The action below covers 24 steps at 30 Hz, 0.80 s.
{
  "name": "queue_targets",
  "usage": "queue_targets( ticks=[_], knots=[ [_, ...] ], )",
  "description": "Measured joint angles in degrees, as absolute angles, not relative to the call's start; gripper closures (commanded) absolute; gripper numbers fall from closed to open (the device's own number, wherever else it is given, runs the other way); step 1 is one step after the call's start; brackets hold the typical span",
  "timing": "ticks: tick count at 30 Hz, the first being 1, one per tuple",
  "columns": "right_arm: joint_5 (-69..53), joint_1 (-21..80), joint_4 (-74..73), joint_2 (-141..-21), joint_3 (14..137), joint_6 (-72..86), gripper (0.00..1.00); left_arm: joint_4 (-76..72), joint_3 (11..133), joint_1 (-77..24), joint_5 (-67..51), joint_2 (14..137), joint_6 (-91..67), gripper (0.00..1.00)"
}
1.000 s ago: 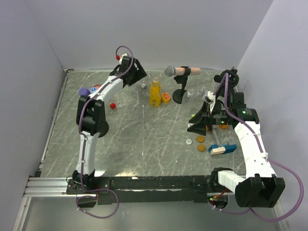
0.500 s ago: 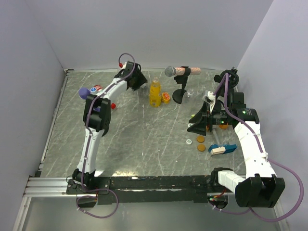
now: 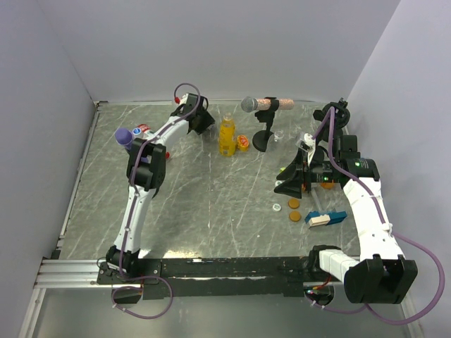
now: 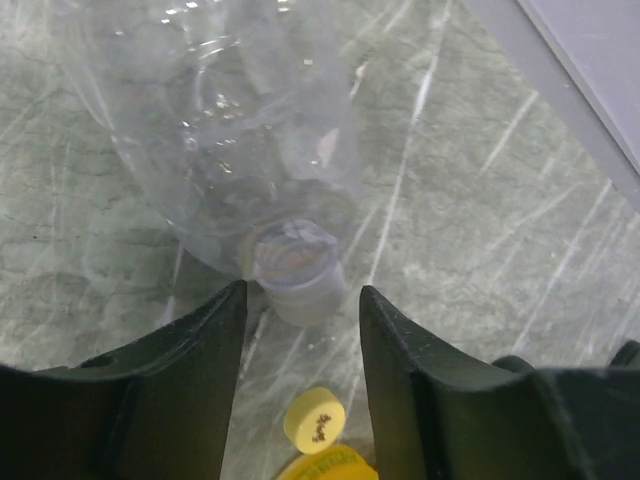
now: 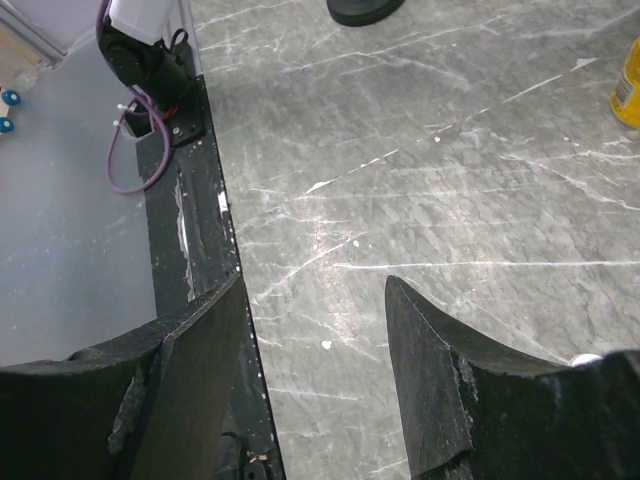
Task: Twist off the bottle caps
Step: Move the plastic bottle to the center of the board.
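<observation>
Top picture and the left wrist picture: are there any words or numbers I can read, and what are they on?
No text can be read in any view.
small yellow cap: dark marks on top, too blurred to read.
yellow-orange juice bottle: label too small to read.
blue and white box: any print is too small to read.

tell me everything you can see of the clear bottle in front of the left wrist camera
The clear bottle looks like thin see-through plastic with glinting highlights and no label showing. It seems to lie on its side on the grey marbled table, neck towards the camera. A pale translucent cap sits on the neck. The left end effector has one finger on either side of the cap, with gaps showing, so nothing grips it.
</observation>
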<state>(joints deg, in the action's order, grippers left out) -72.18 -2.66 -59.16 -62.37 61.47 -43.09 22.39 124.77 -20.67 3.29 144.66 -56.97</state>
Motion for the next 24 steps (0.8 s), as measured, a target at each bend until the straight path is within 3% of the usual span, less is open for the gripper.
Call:
queue_targets(
  ticks=[17,24],
  knots=[
    [-72.31,-2.66,-59.16,-62.26,61.47,-43.11,0.35,22.48,128.55,-20.62,5.63,147.74,-59.83,0.65],
    [-72.4,-2.66,-59.16,-61.78,61.47,-43.09,0.35,21.39,126.76,-20.62,6.09,146.91,-59.51,0.65]
  ],
)
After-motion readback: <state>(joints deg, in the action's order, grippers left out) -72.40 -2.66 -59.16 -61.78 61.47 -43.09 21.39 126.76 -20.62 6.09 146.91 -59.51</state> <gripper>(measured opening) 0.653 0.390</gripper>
